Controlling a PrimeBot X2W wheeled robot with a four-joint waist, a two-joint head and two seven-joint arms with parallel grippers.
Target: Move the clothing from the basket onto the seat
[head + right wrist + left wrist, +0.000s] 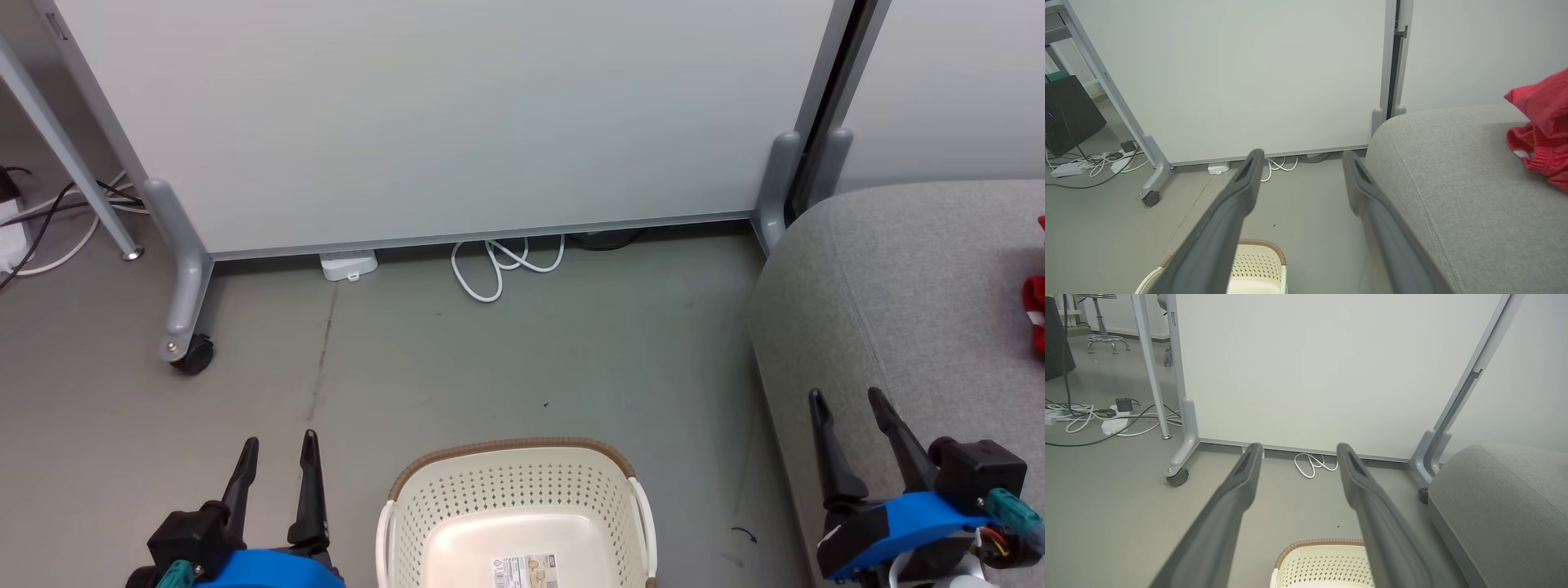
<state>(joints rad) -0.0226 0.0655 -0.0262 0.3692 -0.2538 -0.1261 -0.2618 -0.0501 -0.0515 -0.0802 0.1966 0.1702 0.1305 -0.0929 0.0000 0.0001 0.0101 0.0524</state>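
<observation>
- While the red clothing [1541, 134] lay bunched on the grey sofa [898, 286], the cream basket [510, 446] stood on the floor [490, 367] near it.
- Open floor ran from basket to a wheeled white panel [449, 122].
- Left gripper [281, 438] hung left of the basket, fingers apart, unladen.
- Right gripper [845, 394] hovered over the sofa's edge, fingers apart, unladen.

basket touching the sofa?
Apart. The head view shows a strip of bare floor running between the basket and the near side of the sofa.
</observation>
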